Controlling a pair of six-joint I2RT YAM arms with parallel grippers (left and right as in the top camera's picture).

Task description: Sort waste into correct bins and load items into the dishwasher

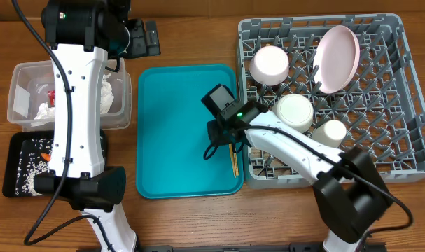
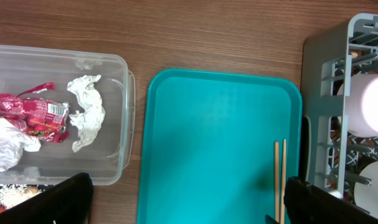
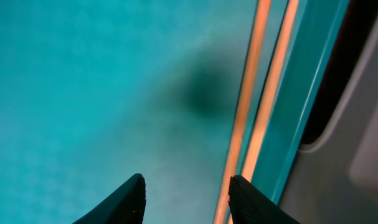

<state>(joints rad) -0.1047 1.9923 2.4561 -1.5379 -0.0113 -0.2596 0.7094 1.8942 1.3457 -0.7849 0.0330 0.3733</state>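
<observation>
Two thin wooden chopsticks lie side by side on the teal tray, close to its right rim. My right gripper hangs low over the tray, open. Only tray shows between its fingers, and its right fingertip is over the chopsticks. My left gripper is wide open and empty, high above the table's far left. The dishwasher rack holds a plate, two bowls and a cup.
The clear tub at the left holds a red wrapper and crumpled tissues. In front of it, the black tray carries white scraps. The rack's grey wall stands right beside the teal tray.
</observation>
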